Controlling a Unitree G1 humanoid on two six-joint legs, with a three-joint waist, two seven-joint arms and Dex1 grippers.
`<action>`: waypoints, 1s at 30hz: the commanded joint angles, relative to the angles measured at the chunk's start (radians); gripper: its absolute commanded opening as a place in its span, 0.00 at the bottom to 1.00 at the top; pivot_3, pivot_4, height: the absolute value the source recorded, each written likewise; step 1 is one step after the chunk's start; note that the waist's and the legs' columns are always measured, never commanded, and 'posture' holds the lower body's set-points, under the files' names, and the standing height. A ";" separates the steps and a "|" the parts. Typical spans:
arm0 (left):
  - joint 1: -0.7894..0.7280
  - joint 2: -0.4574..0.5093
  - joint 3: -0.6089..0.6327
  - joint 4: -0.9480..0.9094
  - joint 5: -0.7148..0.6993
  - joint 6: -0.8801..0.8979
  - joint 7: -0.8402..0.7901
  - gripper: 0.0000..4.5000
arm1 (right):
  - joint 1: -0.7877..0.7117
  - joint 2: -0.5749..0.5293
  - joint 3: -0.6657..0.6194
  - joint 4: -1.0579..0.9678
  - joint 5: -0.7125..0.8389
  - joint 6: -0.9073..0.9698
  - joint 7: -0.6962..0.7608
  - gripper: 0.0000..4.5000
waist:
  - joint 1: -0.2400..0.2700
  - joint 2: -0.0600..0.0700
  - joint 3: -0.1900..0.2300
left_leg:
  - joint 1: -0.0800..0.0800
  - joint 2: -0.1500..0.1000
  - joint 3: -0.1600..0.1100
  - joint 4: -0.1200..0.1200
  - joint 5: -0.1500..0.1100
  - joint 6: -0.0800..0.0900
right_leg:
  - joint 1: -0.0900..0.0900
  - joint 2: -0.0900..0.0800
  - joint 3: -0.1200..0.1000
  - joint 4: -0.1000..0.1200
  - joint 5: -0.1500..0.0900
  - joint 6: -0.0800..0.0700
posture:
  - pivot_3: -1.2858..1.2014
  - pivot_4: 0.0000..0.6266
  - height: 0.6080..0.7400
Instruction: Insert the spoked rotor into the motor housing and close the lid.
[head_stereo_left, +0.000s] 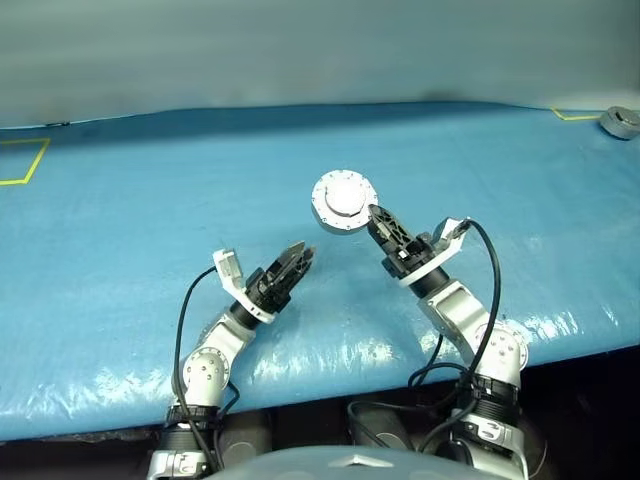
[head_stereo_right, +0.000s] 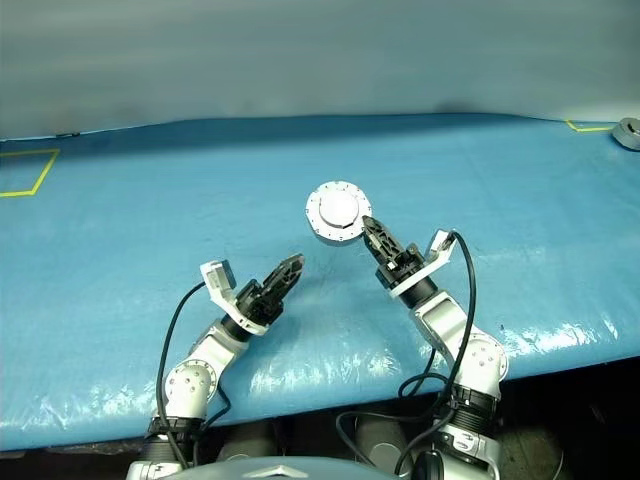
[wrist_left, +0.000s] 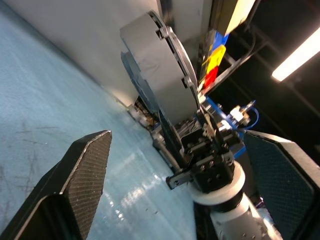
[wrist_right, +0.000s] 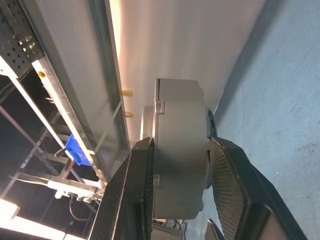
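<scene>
Nearest the camera, both arms rise from the front edge of the blue tabletop (head_stereo_left: 120, 200), the largest thing in sight. At about one o'clock from the picture's centre, the right gripper (head_stereo_left: 378, 222) holds the motor housing (head_stereo_left: 343, 200) lifted off the tabletop, its fingers (wrist_right: 142, 200) clamped on the two flat sides of the grey puck with the lid (wrist_left: 176, 70) apparently closed against it; the spoked rotor is presumably inside, though I cannot see it. At seven o'clock from the housing, the left gripper (head_stereo_left: 296, 256) hangs apart from it, fingers (wrist_left: 82, 170) spread wide and holding nothing. By my reading, the closing step is done or nearly so. Next should come the left gripper's move in to the housing.
</scene>
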 joint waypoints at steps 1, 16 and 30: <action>-0.034 -0.026 0.030 -0.006 -0.081 0.056 0.013 0.99 | 0.013 0.009 0.037 -0.082 0.057 -0.004 0.032 0.29 | 0.000 0.000 0.000 | 0.000 0.000 0.000 0.000 0.000 0.000 | 0.000 0.000 0.000 0.000 0.000 0.000 | 0.52 0.24 1.00; -0.081 -0.051 0.042 0.038 -0.091 0.128 0.046 0.99 | 0.082 -0.059 0.179 -0.163 -0.010 0.003 0.116 0.29 | 0.001 0.000 0.000 | 0.000 0.000 0.000 0.001 0.000 0.000 | 0.000 0.000 0.000 0.000 0.000 0.000 | 0.52 0.24 1.00; -0.079 -0.062 0.039 0.054 -0.055 0.140 0.039 0.99 | 0.091 -0.070 0.221 -0.207 -0.027 0.006 0.155 0.29 | 0.002 0.000 0.000 | 0.000 0.000 0.000 0.001 0.000 0.000 | 0.000 0.000 0.000 0.000 0.000 0.000 | 0.52 0.24 1.00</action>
